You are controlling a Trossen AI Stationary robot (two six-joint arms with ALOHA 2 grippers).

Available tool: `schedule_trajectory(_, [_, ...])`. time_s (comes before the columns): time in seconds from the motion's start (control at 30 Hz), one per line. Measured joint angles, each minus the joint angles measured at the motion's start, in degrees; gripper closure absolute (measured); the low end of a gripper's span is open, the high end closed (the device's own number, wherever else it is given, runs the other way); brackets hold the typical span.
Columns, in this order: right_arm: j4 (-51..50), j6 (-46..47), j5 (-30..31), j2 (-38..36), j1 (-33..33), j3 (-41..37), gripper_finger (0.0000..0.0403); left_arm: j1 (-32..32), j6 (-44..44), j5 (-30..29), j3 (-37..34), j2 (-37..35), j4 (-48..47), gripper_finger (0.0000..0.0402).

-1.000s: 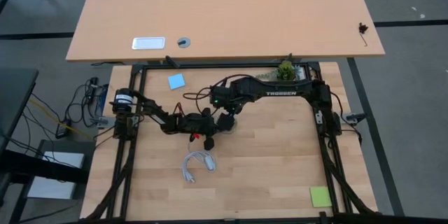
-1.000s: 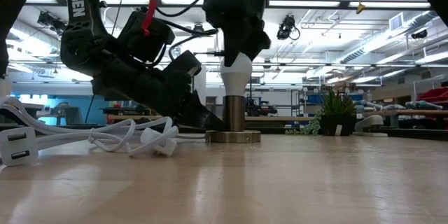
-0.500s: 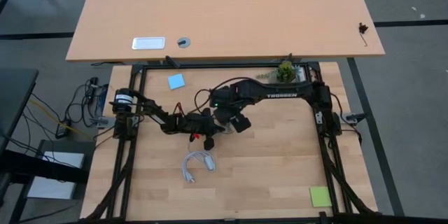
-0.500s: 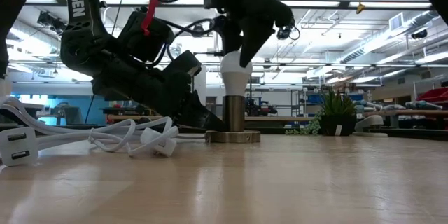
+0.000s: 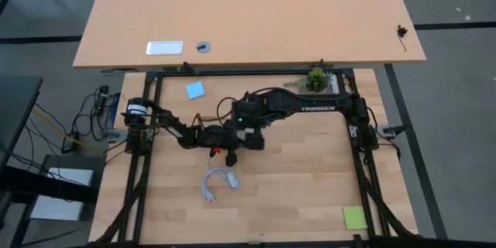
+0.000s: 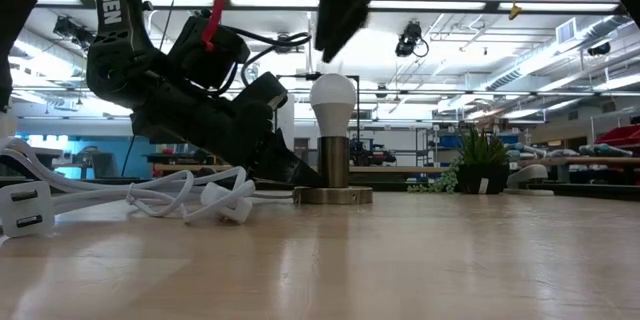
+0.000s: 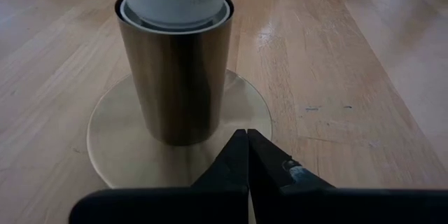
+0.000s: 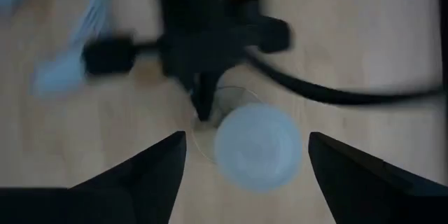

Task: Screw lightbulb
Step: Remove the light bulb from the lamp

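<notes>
The white frosted lightbulb [image 6: 333,94] stands upright with its base down in the brass socket tube [image 6: 335,164], which stands on a round disc [image 6: 333,196] on the table. My right gripper [image 6: 335,20] hangs open just above the bulb, clear of it. In the right wrist view the gripper [image 8: 247,136] has a finger on either side of the bulb's dome [image 8: 257,147], touching nothing. My left gripper [image 7: 247,143] is shut and lies low on the table on the side of the socket toward the table's left edge, at the disc [image 7: 126,119]. My left gripper's shut fingertips [image 7: 241,155] lie on the upper face of the disc near its rim [image 7: 260,115], beside the foot of the socket tube [image 7: 175,77]. The fingers come slanting down from the table's left side. The disc lies flat on the table.
A white cord with plugs [image 6: 150,195] lies coiled on the table near the left arm, toward the near edge [image 5: 219,182]. A blue note [image 5: 195,90], a green note [image 5: 355,217] and a small plant [image 5: 317,77] lie farther off.
My right gripper, which was open around the bulb's dome, has turned about its wrist and risen clear of the bulb. The bulb has stayed upright in the socket. My left gripper has kept still on the disc.
</notes>
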Motion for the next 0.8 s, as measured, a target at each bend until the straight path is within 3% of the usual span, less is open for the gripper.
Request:
schedule_trajectory(0.13, [-2.8, 26.5, 0.5, 0.0, -1.4, 0.1, 0.0091, 0.0, 0.0, 0.0, 0.0, 0.0, 0.0, 0.0402])
schedule_trajectory(0.2, [-4.9, 33.5, -0.4, 0.1, -2.3, 0.1, 0.0089, 0.0, 0.0, 0.0, 0.0, 0.0, 0.0, 0.0402])
schedule_trajectory(0.8, [4.5, 40.1, -4.5, 0.3, -4.5, -8.9, 0.009, 0.0, -0.2, 0.0, 0.0, 0.0, 0.0, 0.0402])
